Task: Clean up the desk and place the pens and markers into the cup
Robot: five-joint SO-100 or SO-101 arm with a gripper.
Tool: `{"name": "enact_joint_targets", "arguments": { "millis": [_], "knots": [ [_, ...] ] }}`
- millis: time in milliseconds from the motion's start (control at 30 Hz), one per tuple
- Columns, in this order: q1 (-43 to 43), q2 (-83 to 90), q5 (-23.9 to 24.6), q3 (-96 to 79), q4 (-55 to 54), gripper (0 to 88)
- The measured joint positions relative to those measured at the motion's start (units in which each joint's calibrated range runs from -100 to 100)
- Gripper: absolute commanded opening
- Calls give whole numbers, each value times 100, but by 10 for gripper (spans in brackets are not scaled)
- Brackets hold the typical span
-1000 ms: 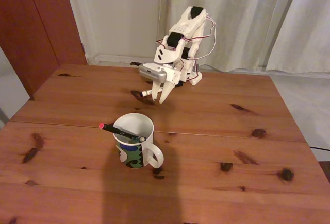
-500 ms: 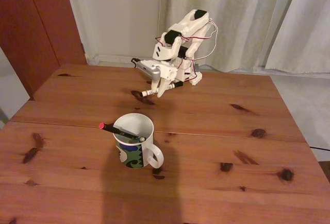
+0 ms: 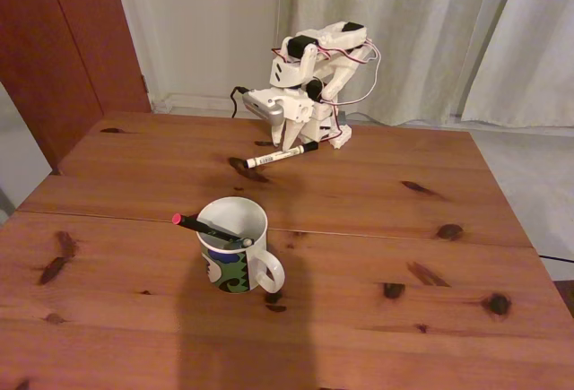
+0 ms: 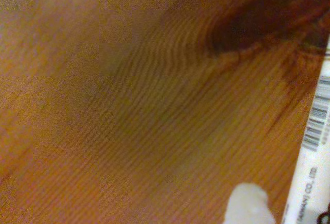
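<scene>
1. The white marker (image 3: 282, 155) lies flat on the desk (image 3: 377, 229), at about 12 o'clock from the cup (image 3: 235, 247) and well apart from it. Its black cap points toward 2 o'clock in the fixed view.
2. The cup stands upright near the desk's middle, handle toward 4 o'clock. A black pen (image 3: 208, 227) with a red end leans inside it, the red tip over the rim at 9 o'clock. Something whitish-grey shows beside it inside the cup; I cannot tell what it is.
3. The gripper (image 3: 280, 128) hangs just above the marker's middle. Its fingers stand a little apart; they hold nothing that I can see.
4. In the wrist view, one white fingertip (image 4: 248, 206) sits at 5 o'clock, just beside the marker's barrel (image 4: 315, 147) at the right edge.
5. Risks, in my judgement:
   - The marker lies off-centre to the finger; a closing pinch may push or roll the round barrel away.
   - A grip near one end would let it swing and catch the cup's rim on insertion.
   - The leaning pen narrows the opening; a careless drop could lever it out.
6. Writing: the barrel carries a barcode and the letters "CO., LTD."; the word before them is partly cut off. The cup's blue-and-green band shows no legible text.
</scene>
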State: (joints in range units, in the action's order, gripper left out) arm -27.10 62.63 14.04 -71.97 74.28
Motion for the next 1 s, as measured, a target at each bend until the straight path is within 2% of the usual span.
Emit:
{"name": "enact_joint_targets", "arguments": {
  "millis": [267, 533, 867, 1000],
  "knots": [
    [-352, 0, -39, -170, -8, 127],
    [-697, 0, -440, -467, -8, 127],
    [-880, 0, -664, -679, -8, 128],
    [-902, 0, -664, -1019, -415, 129]
  ]
}}
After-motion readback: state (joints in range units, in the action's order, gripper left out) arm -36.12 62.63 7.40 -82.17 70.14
